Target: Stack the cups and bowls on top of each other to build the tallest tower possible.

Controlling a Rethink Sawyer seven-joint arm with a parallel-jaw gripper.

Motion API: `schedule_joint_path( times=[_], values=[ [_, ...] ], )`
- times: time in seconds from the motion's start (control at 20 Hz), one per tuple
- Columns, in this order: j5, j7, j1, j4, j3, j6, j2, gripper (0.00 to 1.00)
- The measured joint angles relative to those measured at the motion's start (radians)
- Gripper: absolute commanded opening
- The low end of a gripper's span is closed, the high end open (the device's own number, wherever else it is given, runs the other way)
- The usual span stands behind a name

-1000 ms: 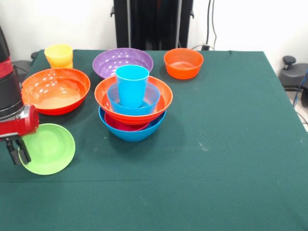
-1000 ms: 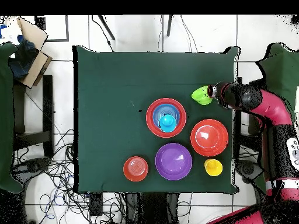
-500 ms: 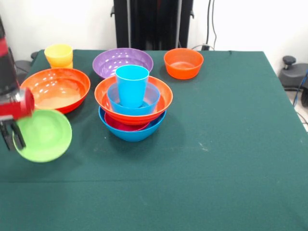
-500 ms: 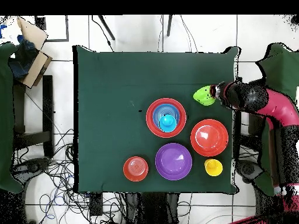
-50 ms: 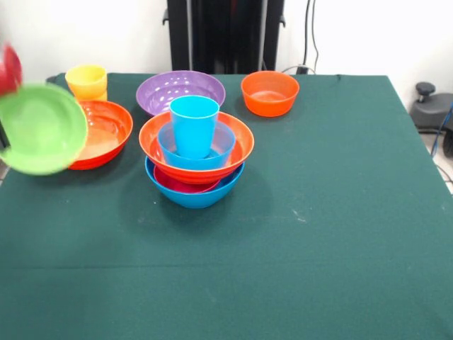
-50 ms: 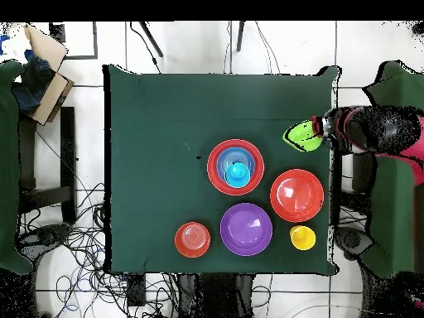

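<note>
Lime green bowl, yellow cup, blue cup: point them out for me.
Lime green bowl (image 5: pixel 41 128), front view, middle of its tilted inside face.
Yellow cup (image 5: pixel 86 80), front view, upper wall below the rim.
Blue cup (image 5: pixel 194 131), front view, middle of its outer wall.

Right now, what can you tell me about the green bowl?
The green bowl is small, round and lime green, and looks like glossy plastic. It is empty. It is up off the table, tipped on its side so its open face shows in the front view. It hangs at the table's edge, in front of the big orange bowl. The gripper carries it by the rim; its fingers are hard to make out.
</note>
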Motion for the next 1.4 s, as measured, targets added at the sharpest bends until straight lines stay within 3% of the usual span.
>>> schedule_joint_path(
  times=[0.1, 0.4, 0.9, 1.4],
  values=[
    [0.022, 0.0, 0.004, -0.003, 0.0, 0.06, -0.054, 0.0],
    [0.02, 0.0, 0.024, -0.009, -0.002, 0.051, -0.102, 0.0],
    [0.015, 0.0, 0.089, 0.039, -0.041, -0.042, -0.157, 0.0],
    [0.014, 0.014, 0.16, 0.185, -0.133, -0.133, -0.277, 0.0]
  ],
)
